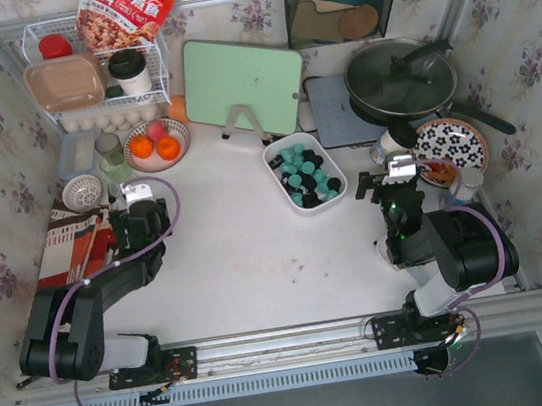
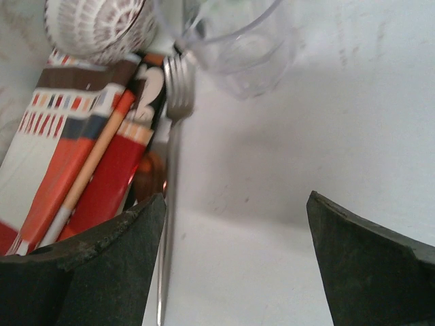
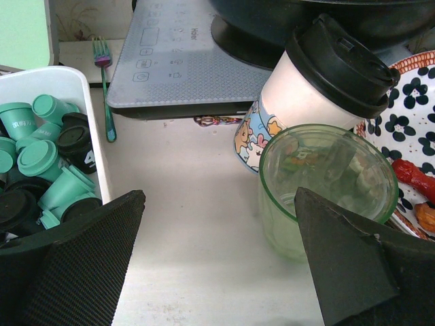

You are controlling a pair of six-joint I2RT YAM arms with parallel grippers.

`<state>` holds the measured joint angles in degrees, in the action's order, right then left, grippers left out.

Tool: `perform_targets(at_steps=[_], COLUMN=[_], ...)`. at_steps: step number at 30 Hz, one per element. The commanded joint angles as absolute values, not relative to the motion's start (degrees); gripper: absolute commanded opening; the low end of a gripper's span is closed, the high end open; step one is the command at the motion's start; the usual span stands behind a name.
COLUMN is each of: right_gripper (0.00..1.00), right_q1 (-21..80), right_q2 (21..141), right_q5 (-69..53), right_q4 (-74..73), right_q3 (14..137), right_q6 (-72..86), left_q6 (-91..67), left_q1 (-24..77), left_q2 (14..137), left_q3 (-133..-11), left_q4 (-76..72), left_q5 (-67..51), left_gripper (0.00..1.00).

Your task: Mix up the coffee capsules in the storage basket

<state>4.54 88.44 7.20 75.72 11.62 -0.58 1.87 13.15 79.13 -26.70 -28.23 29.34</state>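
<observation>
The storage basket (image 1: 279, 169), a white tub, stands mid-table and holds several teal-green and black coffee capsules (image 1: 305, 173), the two colours mixed throughout. In the right wrist view the basket's wall (image 3: 95, 142) and the capsules (image 3: 41, 159) are at the left edge. My right gripper (image 1: 400, 175) (image 3: 219, 197) is open and empty, low over the table to the right of the basket. My left gripper (image 1: 140, 201) (image 2: 236, 204) is open and empty, far to the left of the basket.
By the right gripper stand a green glass (image 3: 326, 183), a lidded paper cup (image 3: 319, 95), an induction cooker (image 3: 190, 61), a teal fork (image 3: 103, 81) and a patterned plate (image 3: 408, 115). By the left gripper lie a metal fork (image 2: 178, 88), a clear glass (image 2: 238, 47) and a striped mat (image 2: 75, 149).
</observation>
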Motion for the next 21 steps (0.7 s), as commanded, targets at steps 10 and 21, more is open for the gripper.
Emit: perform_targets(at_steps=[10, 21], right_gripper=[1.0, 1.0], right_q1=[4.54, 4.54], right_q2=[88.37, 88.36], right_q5=[7.54, 7.56], right_q4=[76.22, 76.26], right_q3=[11.82, 11.8], right_q6=[-0.53, -0.53], left_q6=[2.04, 1.6], left_q1=[3.67, 0.26], left_q2=[85.32, 86.1], left_q3=[-20.16, -24.61], left_q4=[-50.05, -42.62], left_q5=[10.23, 1.71], left_gripper=[0.88, 0.99])
